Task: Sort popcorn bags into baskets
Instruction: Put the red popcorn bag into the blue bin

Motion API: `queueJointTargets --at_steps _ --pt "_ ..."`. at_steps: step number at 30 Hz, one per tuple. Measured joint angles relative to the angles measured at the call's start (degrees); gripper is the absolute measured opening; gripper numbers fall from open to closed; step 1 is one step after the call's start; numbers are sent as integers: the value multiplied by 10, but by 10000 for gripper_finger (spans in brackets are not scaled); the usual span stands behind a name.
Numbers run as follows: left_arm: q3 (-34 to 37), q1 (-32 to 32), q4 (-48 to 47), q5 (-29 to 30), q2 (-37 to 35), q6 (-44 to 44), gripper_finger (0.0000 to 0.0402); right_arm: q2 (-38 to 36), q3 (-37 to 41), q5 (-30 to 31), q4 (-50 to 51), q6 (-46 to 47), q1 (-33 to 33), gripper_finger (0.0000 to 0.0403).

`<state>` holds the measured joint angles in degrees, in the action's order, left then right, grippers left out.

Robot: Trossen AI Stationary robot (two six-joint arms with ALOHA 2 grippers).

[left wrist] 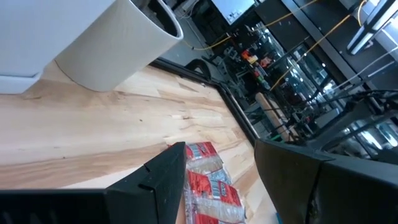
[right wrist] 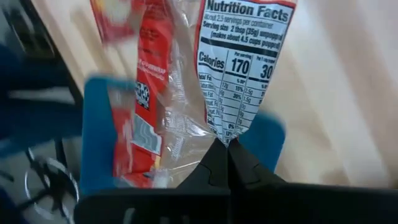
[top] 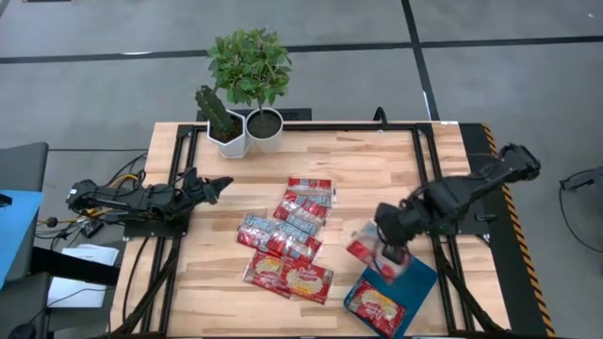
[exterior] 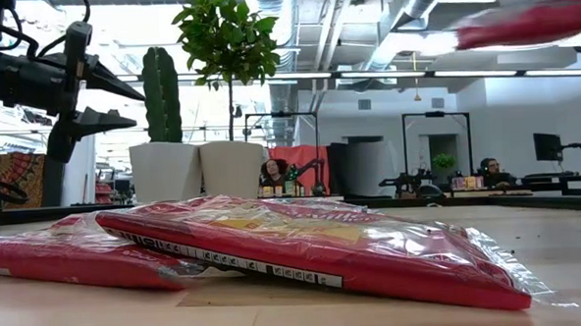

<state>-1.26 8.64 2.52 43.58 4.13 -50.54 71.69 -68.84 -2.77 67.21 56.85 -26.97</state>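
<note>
My right gripper [top: 391, 252] is shut on a red popcorn bag [top: 364, 250], held over the near right of the table above the teal-blue tray [top: 419, 275]. One bag [top: 375, 307] lies flat in the tray. Several more bags [top: 287, 240] lie in an overlapping heap at the table's middle; two of them [exterior: 304, 243] fill the low view's foreground. My left gripper [top: 215, 188] is open and empty, level above the table's left side, pointing toward the heap. It also shows in the low view [exterior: 106, 100]. My right gripper pinches the bag's clear wrapper [right wrist: 225, 138] between its two shut fingers, at the edge below the nutrition panel [right wrist: 239, 56]. The bag is lifted clear of the table, above the tray [right wrist: 99, 140]. In the low view the bag [exterior: 530, 20] shows high up and roughly level.
Two white pots, one with a cactus [top: 226, 127] and one with a leafy plant [top: 256, 89], stand at the table's far edge. Black frame rails [top: 424, 169] run along the table's right and left sides. Bare wood lies between the heap and the pots.
</note>
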Motion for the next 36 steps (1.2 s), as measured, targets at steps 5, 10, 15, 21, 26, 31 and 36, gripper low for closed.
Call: queueJointTargets --at_steps 5,10,15,21,26,31,36 --pt "0 0 -1 15 0 4 183 8 0 -10 25 81 -77 0" --pt "0 0 -1 24 0 4 183 7 28 -9 14 164 -127 0" --pt "0 0 -1 23 0 5 183 7 67 -11 -34 205 -161 0" --pt "0 0 -1 27 0 5 183 7 107 -21 -70 239 -185 0" --pt "0 0 -2 33 0 4 183 7 131 -34 -93 248 -185 0" --pt "0 0 -2 34 0 5 183 7 150 -35 -111 248 -173 1" --pt "0 0 -2 34 0 8 183 7 174 -33 -121 243 -162 1"
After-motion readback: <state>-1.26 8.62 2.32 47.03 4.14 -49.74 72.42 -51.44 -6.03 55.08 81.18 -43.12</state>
